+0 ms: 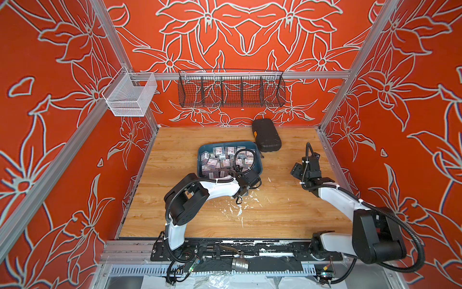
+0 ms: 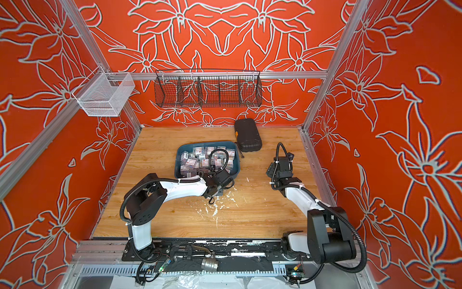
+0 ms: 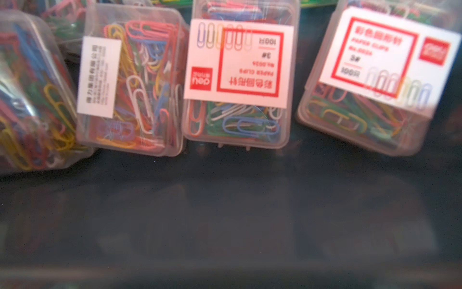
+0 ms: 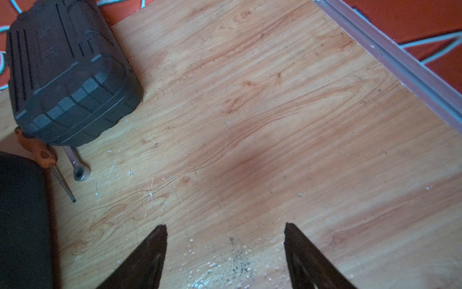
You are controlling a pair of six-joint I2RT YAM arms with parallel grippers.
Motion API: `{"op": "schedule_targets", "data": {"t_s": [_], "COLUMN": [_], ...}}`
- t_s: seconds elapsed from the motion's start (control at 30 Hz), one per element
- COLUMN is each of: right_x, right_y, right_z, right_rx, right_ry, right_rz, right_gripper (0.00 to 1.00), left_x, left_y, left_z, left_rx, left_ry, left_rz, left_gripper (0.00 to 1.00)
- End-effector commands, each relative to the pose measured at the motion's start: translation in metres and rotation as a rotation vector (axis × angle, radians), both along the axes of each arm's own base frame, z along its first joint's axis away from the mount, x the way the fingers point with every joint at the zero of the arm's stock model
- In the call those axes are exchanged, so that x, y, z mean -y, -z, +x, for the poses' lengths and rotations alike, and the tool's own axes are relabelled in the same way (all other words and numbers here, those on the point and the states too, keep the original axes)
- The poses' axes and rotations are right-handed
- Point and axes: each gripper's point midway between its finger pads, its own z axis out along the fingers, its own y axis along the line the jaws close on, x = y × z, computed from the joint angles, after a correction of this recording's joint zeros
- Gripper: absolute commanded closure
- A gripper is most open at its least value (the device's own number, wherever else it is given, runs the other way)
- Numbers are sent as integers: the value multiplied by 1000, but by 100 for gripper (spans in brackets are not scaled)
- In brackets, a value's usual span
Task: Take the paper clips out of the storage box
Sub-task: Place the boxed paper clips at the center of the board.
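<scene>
Clear-plastic paper clips (image 3: pixel 237 82) lie twelve o'clock from the nearer left gripper (image 1: pixel 232 173), grip unreadable; right gripper (image 4: pixel 225 226) released, empty.

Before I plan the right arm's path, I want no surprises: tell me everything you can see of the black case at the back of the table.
The black case is a closed, rounded-cornered shell of ribbed, hard-looking plastic with an orange latch on one long side. It lies flat near the back of the wooden table, beside the far corner of the storage box. A screwdriver and a wrench stick out from its near edge.
</scene>
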Motion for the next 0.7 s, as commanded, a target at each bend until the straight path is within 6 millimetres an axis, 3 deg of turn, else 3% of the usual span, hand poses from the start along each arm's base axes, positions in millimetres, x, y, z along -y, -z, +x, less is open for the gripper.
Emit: {"op": "schedule_targets", "data": {"t_s": [0.0,0.27,0.43,0.67], "right_x": [2,1,1,0], "right_y": [-1,0,-1,-1], "right_z": [-2,-3,-3,-3], "right_rx": [7,5,7,9], "right_ry": [8,6,2,0], "right_rz": [3,4,5,6], "right_gripper": [24,24,24,24], "left_x": [-24,-13,-15,-23], "left_y": [15,1,-18,-83], "left_z": [-9,-16,-20,-32], "left_rx": [-34,-36,-16,74], "left_ry": [-62,-18,-5,70], "left_rz": [56,-29,-52,-89], "left_gripper": [59,31,26,26]}}
